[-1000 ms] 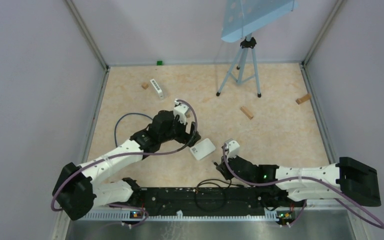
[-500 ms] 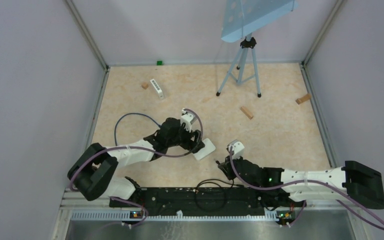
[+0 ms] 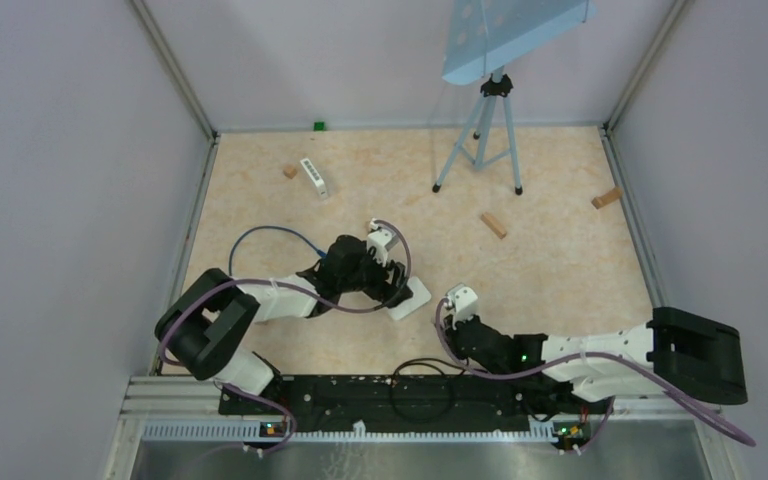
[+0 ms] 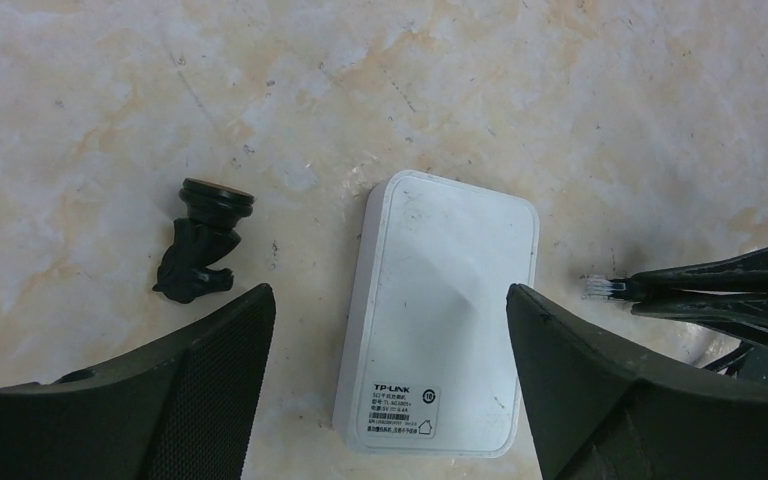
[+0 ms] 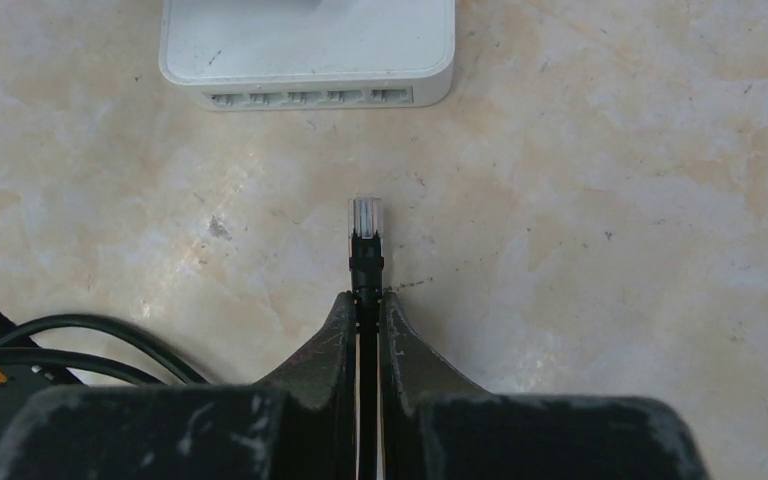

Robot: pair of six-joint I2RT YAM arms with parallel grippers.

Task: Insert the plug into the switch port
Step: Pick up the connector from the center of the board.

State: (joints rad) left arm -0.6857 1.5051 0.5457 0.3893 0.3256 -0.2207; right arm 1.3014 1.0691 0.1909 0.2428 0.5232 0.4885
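On the table (image 5: 610, 200), front centre: switch (image 5: 307, 40) lies flat, port row (image 5: 307, 98) facing plug (image 5: 365, 218) | plug's long axis square to the port row, tip aimed at it, not yet touching | right gripper (image 5: 368, 300) jaws pinching the plug's rear | left gripper (image 4: 385, 300) jaws spread astride the switch

You had bare bench (image 5: 610, 250) between the plug (image 5: 364, 216) and the switch (image 5: 305, 55) ports, an open straight lane. Your left tool (image 4: 390, 300) straddled the switch, jaws wide, one finger close against its edge; a small black part (image 4: 203, 240) lay near the other finger.
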